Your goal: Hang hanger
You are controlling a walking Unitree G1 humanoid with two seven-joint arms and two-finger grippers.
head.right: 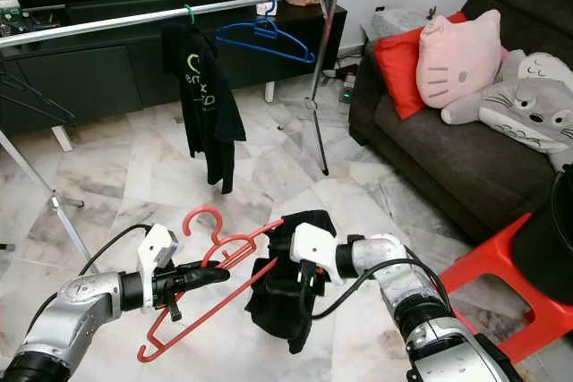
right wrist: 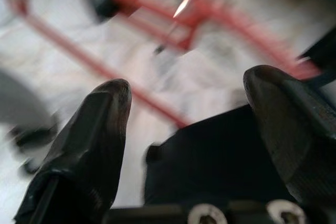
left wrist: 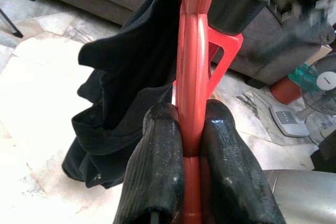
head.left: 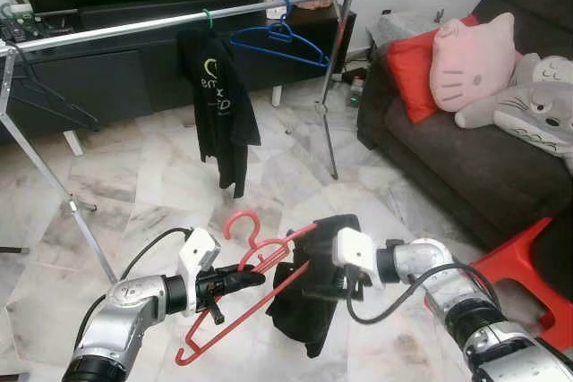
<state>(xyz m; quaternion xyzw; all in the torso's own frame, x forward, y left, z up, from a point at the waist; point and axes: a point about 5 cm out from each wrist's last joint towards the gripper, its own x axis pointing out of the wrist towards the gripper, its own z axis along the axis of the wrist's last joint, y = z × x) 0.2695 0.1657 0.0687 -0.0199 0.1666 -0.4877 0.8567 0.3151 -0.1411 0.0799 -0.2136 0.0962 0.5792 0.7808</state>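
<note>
Red plastic marks the task's item: a red hanger (head.left: 246, 284) held low over the marble floor (head.left: 152, 185) in the left eye view, tilted, hook uppermost. The left tool (head.left: 253, 278) is closed on its neck. A black garment (head.left: 309, 297) hangs from the hanger's far shoulder, and the right tool (head.left: 329, 292) sits against that cloth. Beyond stands a metal clothes rail (head.left: 179, 20), carrying a black T-shirt (head.left: 219, 100) on a green hook and an empty blue hanger (head.left: 279, 42) near its right end. A dark TV cabinet (head.left: 107, 69) stands behind the rail. To the right, a dark sofa (head.left: 448, 149) holds a red cushion (head.left: 414, 73), a pink cat pillow (head.left: 470, 60) and a grey plush toy (head.left: 528, 105). A red stool (head.left: 528, 266) stands just beside the right arm.

Right eye view: same layout; open floor lies between the held hanger and the rail.

Left wrist view: both black fingers (left wrist: 157, 166) press the red bar from either side, the black garment draped alongside. A floor fan (left wrist: 315, 90) stands in the background.

Right wrist view: blurred. The two fingers (right wrist: 89, 140) stand wide apart with black cloth between them near their base; the red frame lies beyond.
</note>
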